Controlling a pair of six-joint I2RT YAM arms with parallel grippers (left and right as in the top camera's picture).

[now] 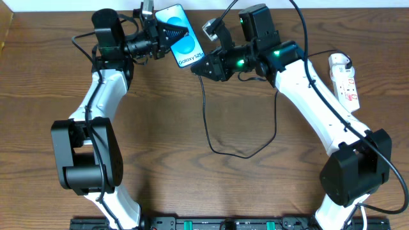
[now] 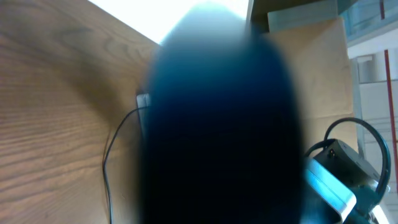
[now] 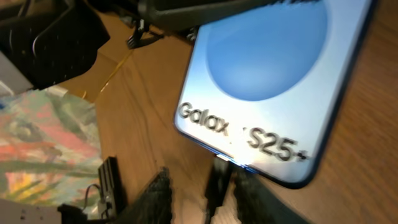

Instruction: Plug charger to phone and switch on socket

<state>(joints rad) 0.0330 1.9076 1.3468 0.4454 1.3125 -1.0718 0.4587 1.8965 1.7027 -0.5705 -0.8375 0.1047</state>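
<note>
The phone (image 1: pixel 181 37), blue screen with "Galaxy S25+" on it, is held tilted above the back of the table, with my left gripper (image 1: pixel 158 33) shut on its upper end. In the left wrist view it is only a dark blue blur (image 2: pixel 217 124) that hides the fingers. The charger's small connector (image 3: pixel 217 174) sits against the phone's bottom edge (image 3: pixel 249 167). My right gripper (image 3: pixel 208 199) is open around the connector, its left finger (image 3: pixel 155 199) clearly apart from it. The black cable (image 1: pixel 208 128) loops down over the table. The white socket (image 1: pixel 345 80) lies at the far right.
The cable's loop (image 1: pixel 246 153) lies mid-table between the two arms. My right arm (image 1: pixel 319 108) crosses in front of the socket. A colourful patterned surface (image 3: pixel 43 137) shows at the left of the right wrist view. The white wall edge (image 1: pixel 358 3) runs along the back.
</note>
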